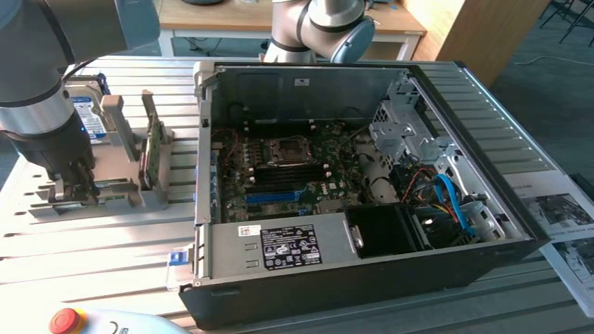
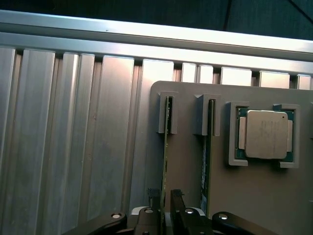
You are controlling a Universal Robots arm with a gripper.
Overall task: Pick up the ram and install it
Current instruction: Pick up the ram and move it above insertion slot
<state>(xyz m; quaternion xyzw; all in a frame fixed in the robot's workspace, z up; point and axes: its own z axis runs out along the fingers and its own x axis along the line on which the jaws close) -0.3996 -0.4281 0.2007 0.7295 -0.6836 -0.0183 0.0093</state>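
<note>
Green ram [image 2: 166, 156] is shown standing on edge in a slot of the grey holder [image 2: 188, 166]. A second ram [image 2: 207, 161] is set just beside it, with the processor [image 2: 266, 134] beyond. The gripper [image 2: 165, 198] is positioned over the first ram, jaws held apart and straddling its edge. Contact cannot be told. The holder is placed at the exterior view's left of the case [image 1: 371, 275].

No readable writing
The black label [image 1: 291, 248] on the computer case [image 1: 371, 287] carries print too small to read.
</note>
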